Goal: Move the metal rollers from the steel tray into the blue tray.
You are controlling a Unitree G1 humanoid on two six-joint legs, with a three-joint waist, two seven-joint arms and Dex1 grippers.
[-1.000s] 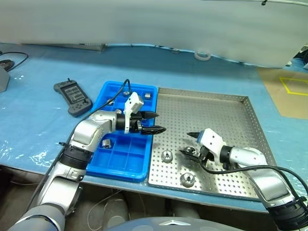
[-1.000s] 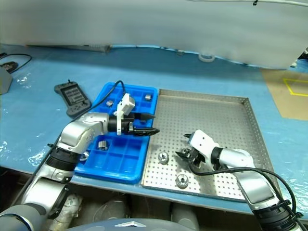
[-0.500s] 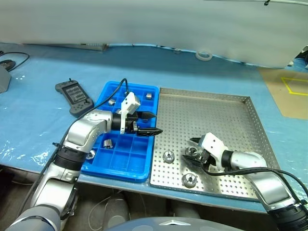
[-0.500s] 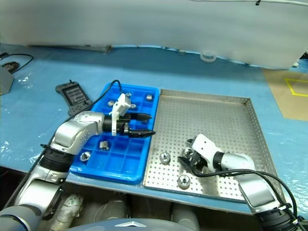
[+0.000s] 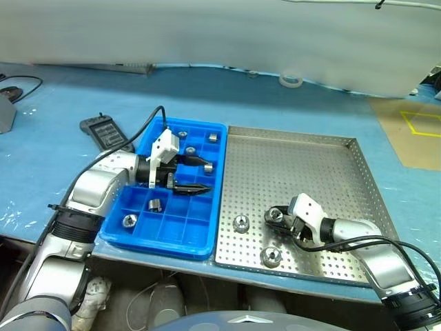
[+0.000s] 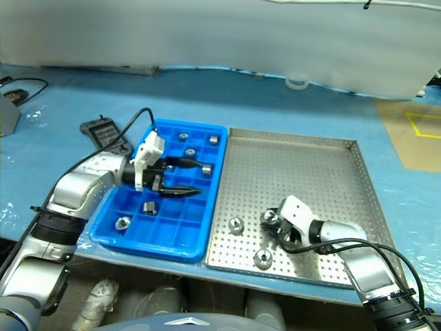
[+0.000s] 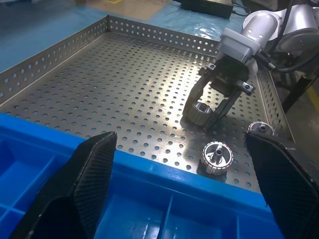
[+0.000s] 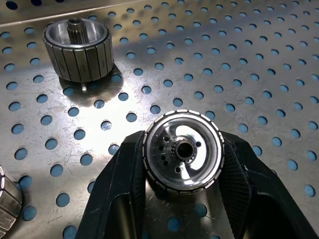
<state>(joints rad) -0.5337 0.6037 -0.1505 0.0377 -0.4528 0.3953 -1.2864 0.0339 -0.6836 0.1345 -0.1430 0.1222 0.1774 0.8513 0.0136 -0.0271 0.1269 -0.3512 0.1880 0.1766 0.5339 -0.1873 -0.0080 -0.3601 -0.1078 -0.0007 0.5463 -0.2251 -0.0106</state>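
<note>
Just clamped my right gripper (image 8: 183,164) shut on a shiny ribbed metal roller (image 8: 183,150), centre hole facing up, on the perforated steel tray (image 5: 303,165). Left gripper (image 5: 195,174) hangs wide open over the blue compartment tray (image 5: 180,236), which holds several rollers.

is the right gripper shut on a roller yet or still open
Shut on it. In the right wrist view both black fingers press the sides of one metal roller, which sits on the steel tray.
</note>
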